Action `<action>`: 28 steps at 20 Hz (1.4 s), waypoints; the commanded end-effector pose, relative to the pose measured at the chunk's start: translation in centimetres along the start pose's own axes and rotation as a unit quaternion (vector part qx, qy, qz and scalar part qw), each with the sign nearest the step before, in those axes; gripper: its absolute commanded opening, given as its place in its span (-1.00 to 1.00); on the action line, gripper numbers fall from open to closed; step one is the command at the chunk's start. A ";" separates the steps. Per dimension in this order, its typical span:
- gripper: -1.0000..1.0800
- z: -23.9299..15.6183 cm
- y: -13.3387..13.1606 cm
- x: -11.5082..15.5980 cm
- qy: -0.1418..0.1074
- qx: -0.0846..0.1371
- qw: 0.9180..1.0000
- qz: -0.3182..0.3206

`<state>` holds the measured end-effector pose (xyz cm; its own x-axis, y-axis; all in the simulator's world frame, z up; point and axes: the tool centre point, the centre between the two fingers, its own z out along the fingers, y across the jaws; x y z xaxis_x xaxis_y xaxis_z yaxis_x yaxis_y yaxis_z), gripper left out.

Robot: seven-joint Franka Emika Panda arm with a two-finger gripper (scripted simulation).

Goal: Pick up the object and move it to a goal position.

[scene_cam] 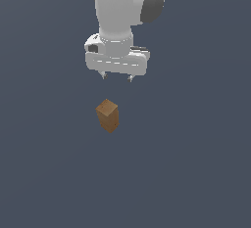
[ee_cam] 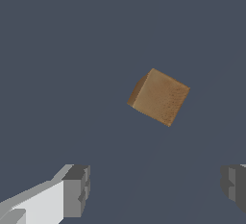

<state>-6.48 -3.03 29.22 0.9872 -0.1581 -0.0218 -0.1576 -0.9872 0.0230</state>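
Exterior view: block (scene_cam: 108, 115) below the spread tool (scene_cam: 117, 78), seemingly apart.

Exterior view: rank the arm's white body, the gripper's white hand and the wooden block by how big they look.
1. Arm's white body, cropped by the frame's top edge, so its full extent is hidden.
2. Gripper hand, a wide white bar with short fingers.
3. Wooden block, clearly smallest and narrower than the hand.

A bare simulated scene, not any real room: a flat, uniform slate-grey ground (scene_cam: 196, 173) fills both views without walls or furniture. The smooth white robot arm (scene_cam: 117, 7) and brown wood-textured block (scene_cam: 108, 115) look computer-rendered.
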 end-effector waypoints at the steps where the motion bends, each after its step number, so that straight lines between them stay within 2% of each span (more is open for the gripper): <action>1: 0.92 1.2 0.4 0.7 0.001 0.003 1.000 0.029; 5: 0.92 3.6 1.4 2.2 0.003 0.008 0.996 0.089; 15: 0.92 8.7 3.6 4.6 0.007 0.013 0.978 0.206; 21: 0.92 9.9 4.1 5.0 0.008 0.014 0.972 0.233; 28: 0.92 10.4 4.1 5.0 0.007 0.014 0.973 0.232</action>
<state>-2.43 -8.08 19.10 0.8099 -0.5866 -0.0004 -0.5866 -0.8099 0.0003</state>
